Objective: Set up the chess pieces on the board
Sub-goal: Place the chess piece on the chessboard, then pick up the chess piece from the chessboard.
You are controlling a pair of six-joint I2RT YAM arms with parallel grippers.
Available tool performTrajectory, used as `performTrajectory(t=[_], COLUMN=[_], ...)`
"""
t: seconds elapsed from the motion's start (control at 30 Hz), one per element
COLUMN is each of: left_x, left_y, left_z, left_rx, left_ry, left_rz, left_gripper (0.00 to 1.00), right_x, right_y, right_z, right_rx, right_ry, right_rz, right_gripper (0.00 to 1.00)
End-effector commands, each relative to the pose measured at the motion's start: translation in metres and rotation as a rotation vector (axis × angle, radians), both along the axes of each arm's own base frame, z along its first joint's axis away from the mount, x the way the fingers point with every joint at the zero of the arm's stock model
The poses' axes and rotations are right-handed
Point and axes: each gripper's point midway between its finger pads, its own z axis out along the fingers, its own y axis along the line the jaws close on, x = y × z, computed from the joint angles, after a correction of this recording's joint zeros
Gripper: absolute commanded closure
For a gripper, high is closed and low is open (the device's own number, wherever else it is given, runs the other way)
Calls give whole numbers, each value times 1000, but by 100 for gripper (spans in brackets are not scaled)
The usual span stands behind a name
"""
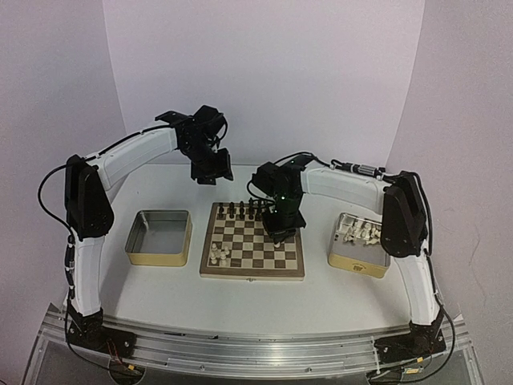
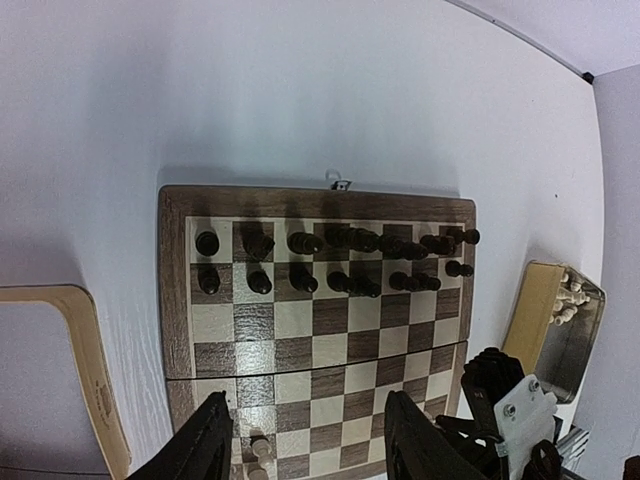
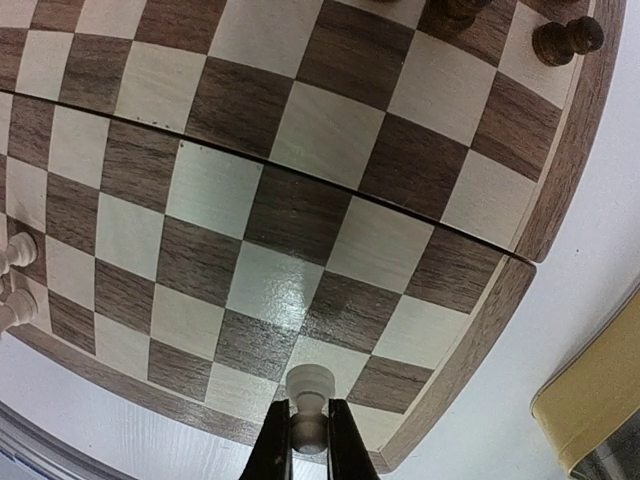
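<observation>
One white piece (image 3: 309, 385) is pinched in the right gripper (image 3: 309, 442), bottom centre of its wrist view, over the board (image 3: 300, 215) edge. Placing step, looks like: it's to be lowered onto its square, then released. Left gripper (image 2: 308, 435) is spread open, empty.

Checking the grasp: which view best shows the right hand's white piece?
Right wrist view: the white piece, close up, held in the right hand. Top view: small and only partly visible at the fingertips. Left wrist view: not visible.
</observation>
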Motion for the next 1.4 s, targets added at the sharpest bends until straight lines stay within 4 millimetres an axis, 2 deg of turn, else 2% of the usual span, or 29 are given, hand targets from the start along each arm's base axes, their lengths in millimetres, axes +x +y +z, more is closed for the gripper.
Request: performTrajectory(t=[0.0, 0.2, 0.4, 0.6, 0.83, 0.97, 1.03, 1.13, 1.27, 1.37], left_x=[-5, -6, -6, -6, -9, -21, -34, -57, -90, -104], left_y=[2, 1, 1, -1, -9, -27, -40, -63, -92, -107], left_z=[29, 29, 28, 27, 24, 21, 13, 2, -24, -39], left_rx=[-46, -57, -61, -66, -80, -59, -22, 17, 38, 58], left_ry=[-45, -46, -44, -38, -27, -21, -3, 28, 96, 117], left_rz=[6, 2, 5, 5, -16, -77, -118, -193, -293, -342], left_gripper=[49, 49, 49, 49, 49, 49, 49, 49, 49, 49], right_x=[9, 11, 9, 10, 15, 17, 16, 16, 24, 34], right_y=[6, 11, 13, 14, 15, 5, -9, -47, -116, -169], right_z=[-7, -20, -28, -20, 3, 42, 62, 83, 103, 112], right_rx=[-10, -18, -19, -8, 19, 46, 52, 29, -1, -27], right_ry=[-28, -25, -10, -24, -67, -138, -171, -212, -255, -279], right_rz=[-4, 5, 8, 10, 9, -11, -32, -94, -231, -347], right_gripper=[100, 98, 86, 69, 62, 54, 52, 52, 52, 52])
